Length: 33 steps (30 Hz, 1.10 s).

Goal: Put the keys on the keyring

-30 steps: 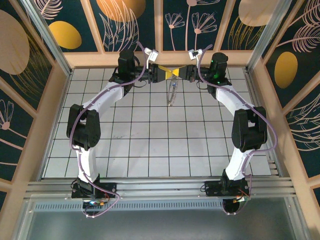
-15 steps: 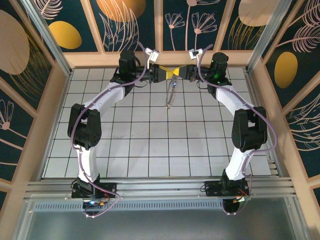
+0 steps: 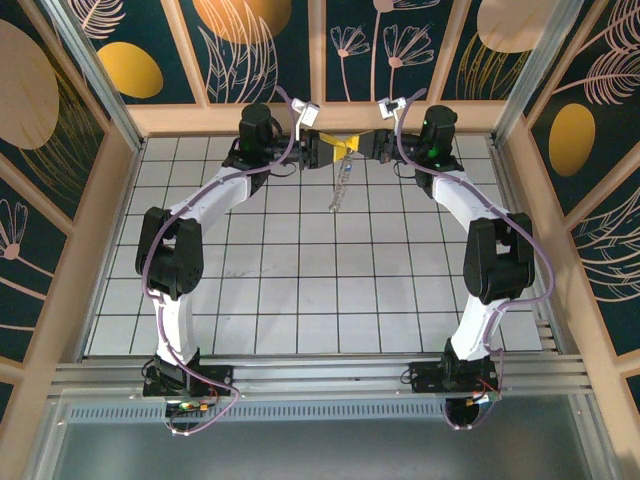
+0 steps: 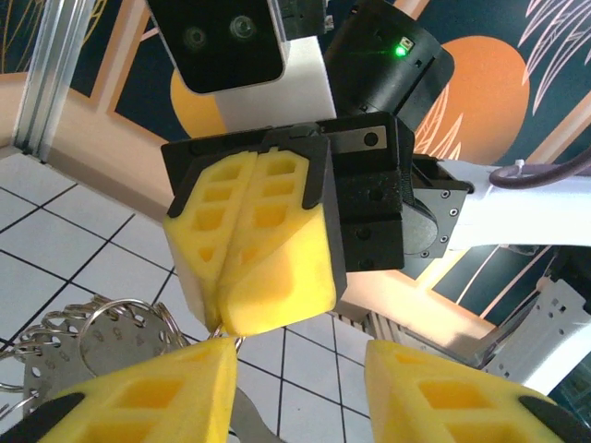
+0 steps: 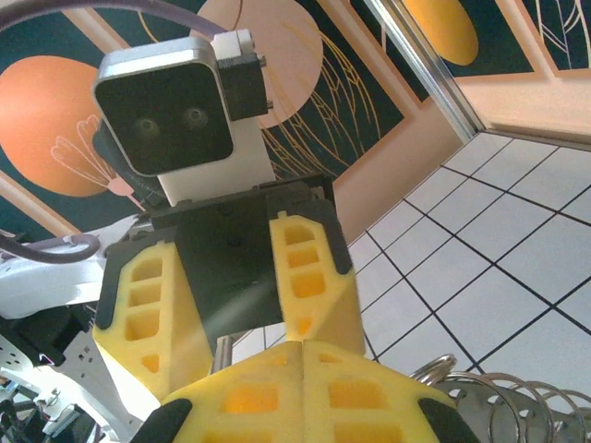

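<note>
High at the back centre of the table my two grippers meet tip to tip. My right gripper (image 3: 357, 146) (image 5: 303, 369) is shut, its yellow pads pinching the wire of the keyring (image 3: 342, 186). The ring hangs down from that pinch, a flat metal strip with small rings along it (image 4: 88, 332) (image 5: 489, 397). My left gripper (image 3: 334, 148) (image 4: 300, 397) faces it with its fingers apart and floor tile and a piece of metal showing between them. Its left finger (image 4: 138, 392) sits right beside the ring wire, under the right gripper's pads (image 4: 249, 240). The keys are out of view.
The wooden back wall (image 3: 320, 118) stands directly behind both grippers. White tiled floor (image 3: 320, 290) stretches open below and in front of the hanging ring. Both arms arch up from their bases at the near edge.
The left gripper's jaws have spread apart. The hanging keyring has swung slightly up and left. The right gripper has stayed shut in place.
</note>
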Tool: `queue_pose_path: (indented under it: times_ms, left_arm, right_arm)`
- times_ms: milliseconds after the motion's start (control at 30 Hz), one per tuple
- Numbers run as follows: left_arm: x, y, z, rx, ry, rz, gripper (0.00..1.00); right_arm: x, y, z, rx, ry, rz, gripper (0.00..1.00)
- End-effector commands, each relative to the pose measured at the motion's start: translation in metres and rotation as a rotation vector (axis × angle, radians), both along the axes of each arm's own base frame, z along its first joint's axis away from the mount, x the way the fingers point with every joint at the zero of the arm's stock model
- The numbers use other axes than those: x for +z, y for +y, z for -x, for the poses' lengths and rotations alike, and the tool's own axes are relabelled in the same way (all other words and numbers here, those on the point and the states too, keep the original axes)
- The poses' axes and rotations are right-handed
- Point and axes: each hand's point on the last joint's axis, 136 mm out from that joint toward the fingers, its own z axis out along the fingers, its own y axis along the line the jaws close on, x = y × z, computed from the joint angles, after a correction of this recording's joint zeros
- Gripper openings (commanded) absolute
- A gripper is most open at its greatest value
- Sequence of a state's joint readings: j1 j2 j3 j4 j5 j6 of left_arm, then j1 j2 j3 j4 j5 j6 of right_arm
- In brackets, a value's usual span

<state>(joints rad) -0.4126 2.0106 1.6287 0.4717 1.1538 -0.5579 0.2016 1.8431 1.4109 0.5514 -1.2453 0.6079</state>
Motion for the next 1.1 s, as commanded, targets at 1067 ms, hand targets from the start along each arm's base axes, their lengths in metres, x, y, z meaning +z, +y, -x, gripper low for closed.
queue_pose_path:
  times_ms: [1067]
  left_arm:
    - [0.012, 0.006, 0.004, 0.012, -0.007, 0.069, 0.38]
  right_arm:
    - [0.037, 0.012, 0.016, 0.040, -0.126, -0.039, 0.00]
